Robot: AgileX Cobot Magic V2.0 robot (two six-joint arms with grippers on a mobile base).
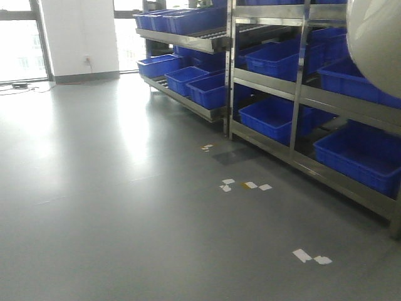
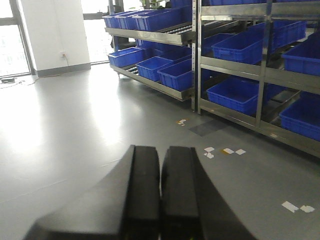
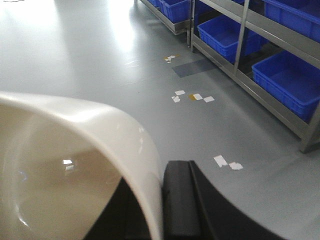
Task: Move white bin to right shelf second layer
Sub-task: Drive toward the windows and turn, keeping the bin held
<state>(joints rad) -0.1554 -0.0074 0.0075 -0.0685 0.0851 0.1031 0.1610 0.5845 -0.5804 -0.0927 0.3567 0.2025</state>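
Gripping white bin [image 3: 100, 130] rim, right fingers [image 3: 180, 200] clamped, mouth facing wrist, left fingers [image 2: 142, 190] pressed together empty.

I see the white bin [image 3: 75, 165] up off the floor, glossy and cream. It is tilted with its open mouth toward my right wrist camera, thin rim pinched in the right gripper [image 3: 159, 205]. The right shelf second layer [image 1: 326, 97] stands well apart, a steel front bar with blue crates [image 1: 279, 59] on it.

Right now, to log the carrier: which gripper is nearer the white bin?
Right. The right gripper clamps the white bin; the left gripper is shut, empty, no bin in its view.
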